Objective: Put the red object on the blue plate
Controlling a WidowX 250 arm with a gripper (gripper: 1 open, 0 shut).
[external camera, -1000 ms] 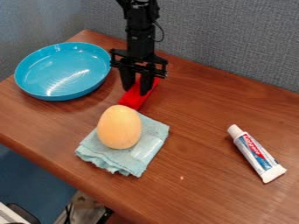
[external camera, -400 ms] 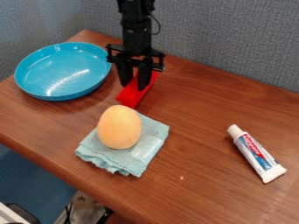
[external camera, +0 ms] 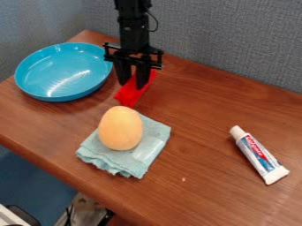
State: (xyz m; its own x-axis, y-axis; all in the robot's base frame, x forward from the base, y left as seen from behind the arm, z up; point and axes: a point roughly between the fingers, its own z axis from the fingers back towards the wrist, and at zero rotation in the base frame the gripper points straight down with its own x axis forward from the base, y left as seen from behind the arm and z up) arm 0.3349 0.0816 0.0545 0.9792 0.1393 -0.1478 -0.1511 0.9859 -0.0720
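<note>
Red object (external camera: 132, 91) was the piece to be moved, but the account runs from the near edge back. Closest to the camera, lower centre, a blue cloth (external camera: 125, 146) lay on the wooden table (external camera: 213, 181), with an orange egg (external camera: 119, 128) standing upright on it. To the lower right, well apart from the cloth, a toothpaste tube (external camera: 257, 153) lay flat.

Behind the egg, upper centre, the red object sat tilted under the gripper (external camera: 133, 78), its upper end between the fingers and its lower end near the cloth's far edge. Whether that lower end touched the table could not be told. The gripper pointed straight down, and its jaws were closed on the red object's upper part.

At the upper left, beside the gripper, the blue plate (external camera: 35, 64) rested on the table, nothing visible in it.

Judging by this, the grasp looked made and the lift was the step in hand. The next move would call for raising the red object clear of the plate's rim, carrying it left across the frame over the plate, lowering it, then opening the jaws.
</note>
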